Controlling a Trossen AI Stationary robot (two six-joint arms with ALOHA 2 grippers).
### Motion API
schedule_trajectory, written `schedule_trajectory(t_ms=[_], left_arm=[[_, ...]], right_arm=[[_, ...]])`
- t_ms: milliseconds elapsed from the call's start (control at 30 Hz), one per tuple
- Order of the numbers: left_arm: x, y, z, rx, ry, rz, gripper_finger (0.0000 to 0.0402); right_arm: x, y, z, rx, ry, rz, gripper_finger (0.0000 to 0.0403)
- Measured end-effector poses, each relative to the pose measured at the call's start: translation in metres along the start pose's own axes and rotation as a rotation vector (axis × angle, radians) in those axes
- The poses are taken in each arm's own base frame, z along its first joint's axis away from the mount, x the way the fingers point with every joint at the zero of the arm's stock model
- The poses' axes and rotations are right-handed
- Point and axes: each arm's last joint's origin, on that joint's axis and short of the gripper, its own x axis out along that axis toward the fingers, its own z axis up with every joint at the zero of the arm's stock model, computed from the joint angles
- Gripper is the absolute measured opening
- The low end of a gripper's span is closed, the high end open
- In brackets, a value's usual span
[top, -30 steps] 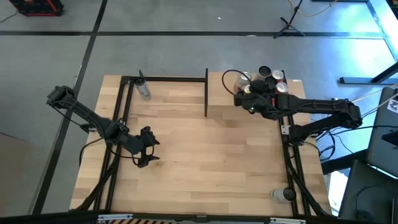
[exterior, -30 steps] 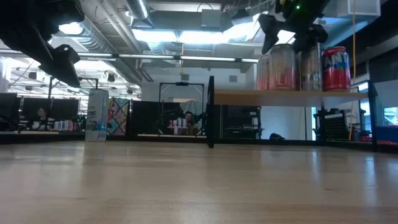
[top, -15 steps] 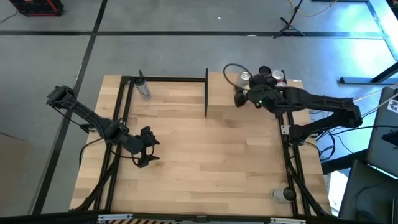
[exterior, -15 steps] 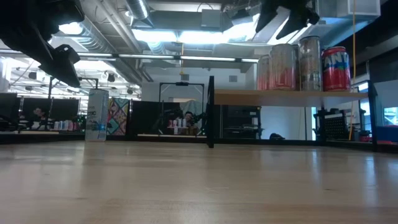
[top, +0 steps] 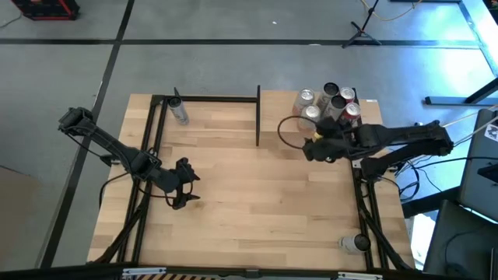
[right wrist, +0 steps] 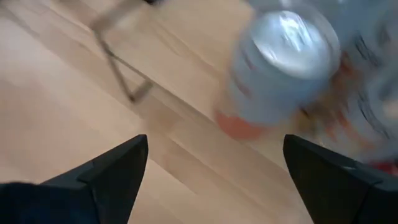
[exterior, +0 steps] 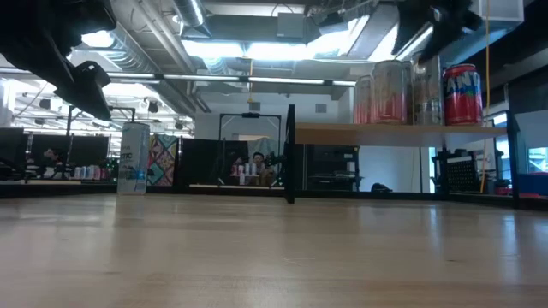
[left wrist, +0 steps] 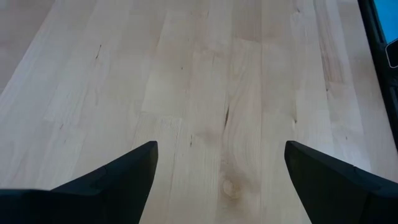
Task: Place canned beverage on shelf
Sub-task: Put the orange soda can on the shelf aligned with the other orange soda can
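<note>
Several cans [top: 327,101] stand upright on the shelf [top: 272,109], a pale-wood panel with black posts at the table's far right. In the low view they show as a row [exterior: 390,92] on the raised panel [exterior: 342,133]. My right gripper [top: 309,149] is open and empty, just on the near side of the cans and above shelf height [exterior: 437,17]. The right wrist view shows the closest can [right wrist: 280,68] ahead of the open fingers [right wrist: 214,146]. My left gripper [top: 187,185] hangs open and empty over the table's left part, also seen in the left wrist view [left wrist: 221,146].
A white can [top: 180,115] stands on the table at the far left; the low view shows it too [exterior: 134,158]. Another can [top: 354,243] stands at the near right corner. A black post [top: 257,117] marks the shelf's left edge. Bare tabletop [top: 257,202] lies between the arms.
My right gripper has drawn back from the cans on the shelf toward the table's near edge. The cans stay standing on the shelf.
</note>
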Motion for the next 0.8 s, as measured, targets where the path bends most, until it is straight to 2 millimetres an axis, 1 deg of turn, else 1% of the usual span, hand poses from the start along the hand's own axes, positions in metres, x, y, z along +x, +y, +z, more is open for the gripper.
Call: schedule_trajectory(t_ms=[100, 167, 300, 500, 800], left_arm=[[0.000, 0.000, 0.000, 0.000, 0.000, 0.000, 0.0339], [0.000, 0.000, 0.000, 0.000, 0.000, 0.000, 0.0339], [0.000, 0.000, 0.000, 0.000, -0.001, 0.001, 0.0339], [0.000, 0.000, 0.000, 0.000, -0.001, 0.001, 0.0339], [0.000, 0.000, 0.000, -0.020, 0.003, -0.004, 0.0339]], right_arm=[[0.009, -0.005, -0.012, 0.030, 0.038, -0.073, 0.0363], [0.014, -0.005, -0.015, 0.055, 0.004, -0.110, 0.0363], [0.021, -0.005, -0.016, 0.121, -0.077, -0.151, 0.0363], [0.035, -0.012, -0.015, 0.229, -0.086, -0.204, 0.0363], [0.037, -0.008, -0.013, 0.211, -0.111, -0.181, 0.0363]])
